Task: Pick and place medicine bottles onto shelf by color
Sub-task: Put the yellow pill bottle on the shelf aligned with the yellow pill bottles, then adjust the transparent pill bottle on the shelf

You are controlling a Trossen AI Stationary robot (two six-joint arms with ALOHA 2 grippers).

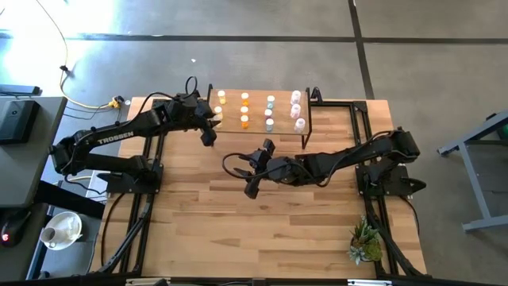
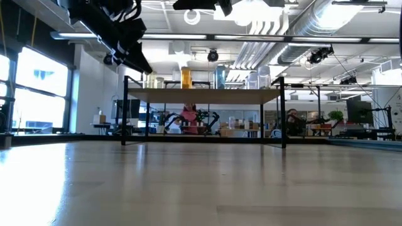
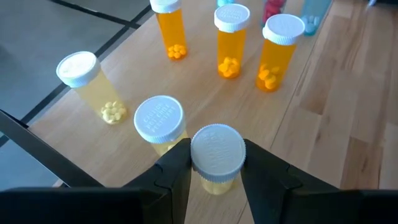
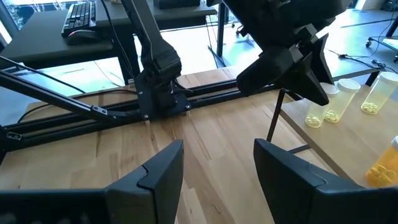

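Bottles (image 1: pixel 270 102) on shelf (image 1: pixel 255 125), tabletop (image 1: pixel 262 230)

bottles (image 1: pixel 269 112): white-capped, upright, grouped by color | shelf (image 1: pixel 230 125): light wood, black legs, table's far edge

High view looks straight down; low view sits at table height, facing shelf (image 2: pixel 204 95); both show shelf (image 1: pixel 258 111).
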